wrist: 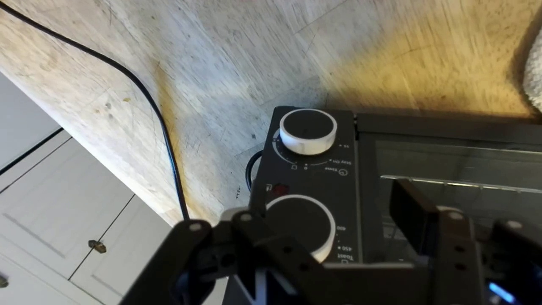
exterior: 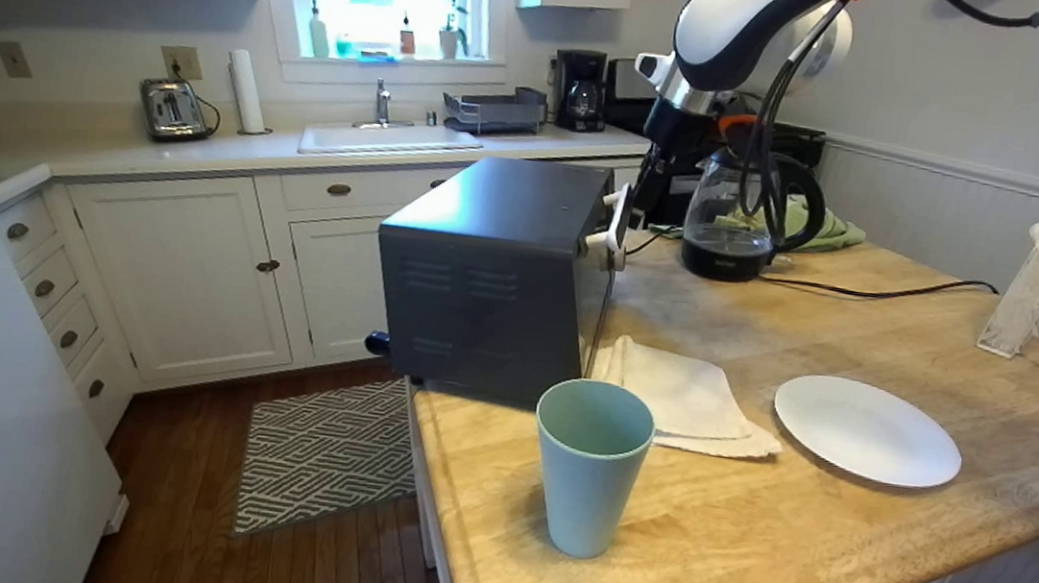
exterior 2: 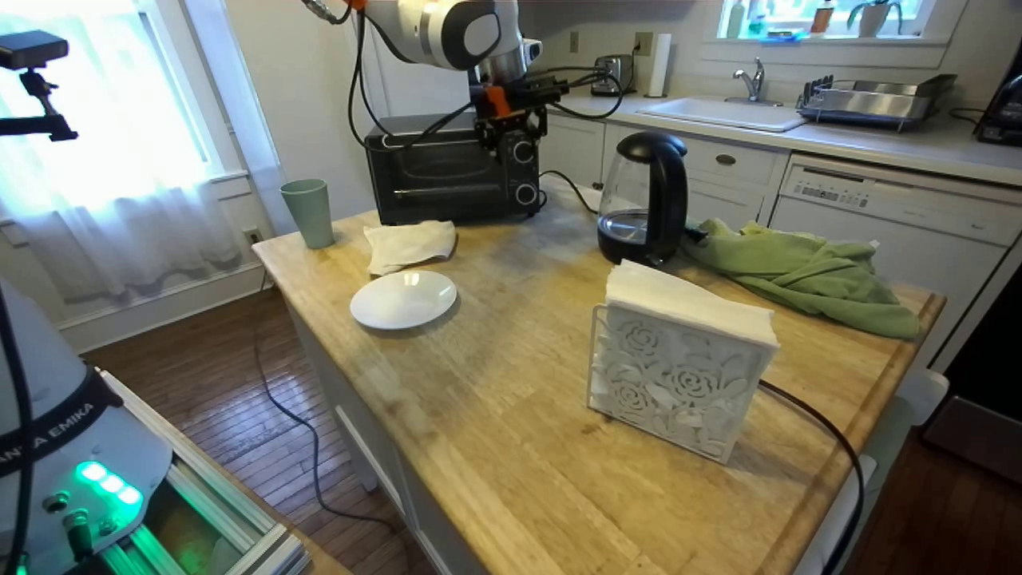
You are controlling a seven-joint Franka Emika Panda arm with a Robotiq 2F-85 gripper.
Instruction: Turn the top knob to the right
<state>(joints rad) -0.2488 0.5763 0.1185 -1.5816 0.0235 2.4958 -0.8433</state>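
Observation:
The black toaster oven (exterior: 495, 250) stands on the wooden island; it also shows in the other exterior view (exterior 2: 439, 172) and the wrist view. Its top knob (exterior 2: 523, 152), black with a pale rim, sits above the bottom knob (exterior 2: 526, 193). The wrist view stands upside down, so the top knob (wrist: 301, 220) lies below the bottom timer knob (wrist: 308, 131) there. My gripper (wrist: 332, 207) is open, its fingers wide apart. One finger partly covers the top knob's left edge; the other is over the glass door. Contact with the knob cannot be told.
A glass kettle (exterior 2: 639, 200) stands on the island, with a green towel (exterior 2: 806, 271) and a napkin holder (exterior 2: 679, 367) nearby. A green cup (exterior: 590, 473), a folded cloth (exterior: 682, 396) and a white plate (exterior: 867, 432) are near the oven. A black cord (wrist: 139, 84) runs beside it.

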